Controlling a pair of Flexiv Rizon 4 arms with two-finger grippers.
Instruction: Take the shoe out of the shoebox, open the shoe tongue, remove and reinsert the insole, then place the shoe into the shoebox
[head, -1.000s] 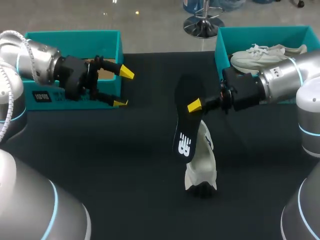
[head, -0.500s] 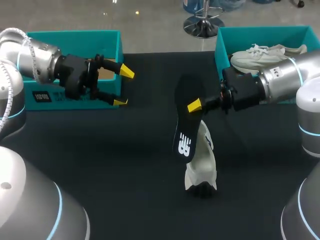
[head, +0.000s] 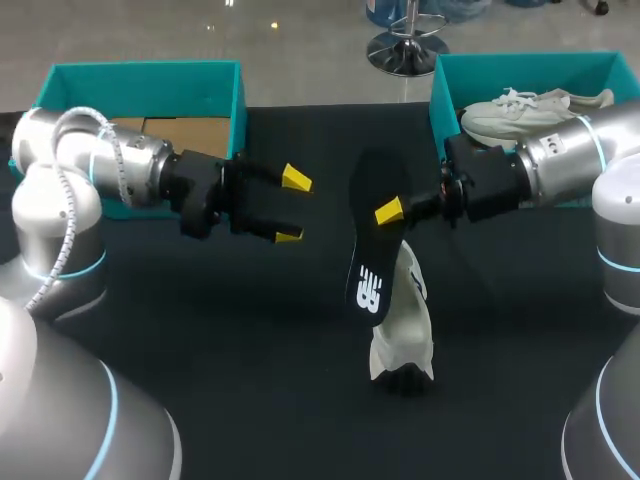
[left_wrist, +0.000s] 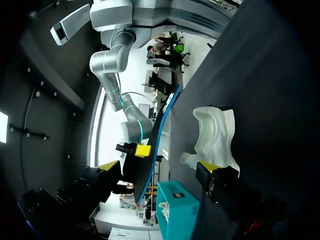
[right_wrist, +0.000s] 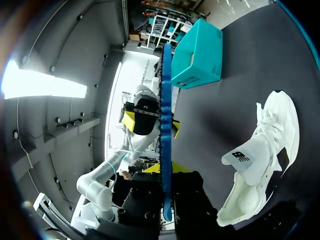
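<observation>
The insole (head: 372, 255) is out of the shoe (head: 405, 325) and held upright above the table, pinched near its upper half by the right gripper (head: 384, 212), whose fingers are clamped on it from both sides. The white shoe lies on the dark table (head: 200, 300) just below and beside the insole's lower end. The wrist views show a gap between the two, so the insole seems fully out. I judge the removal done and the reinsertion in hand. The left gripper (head: 293, 207) hangs over the table a little way from the insole, its fingers spread and holding nothing. The next move probably calls for that free gripper to reach around the insole's upper part beside the right gripper. The right arm would then tip the insole's lower end into the opening and slide it toward the toe. The shoe looks light and could shift if pushed unsupported. The surface is a flat black mat. A teal left shoebox (head: 140, 75) sits at its far left corner. A teal right shoebox (head: 437, 95) at the far right holds a second shoe (head: 525, 108).
</observation>
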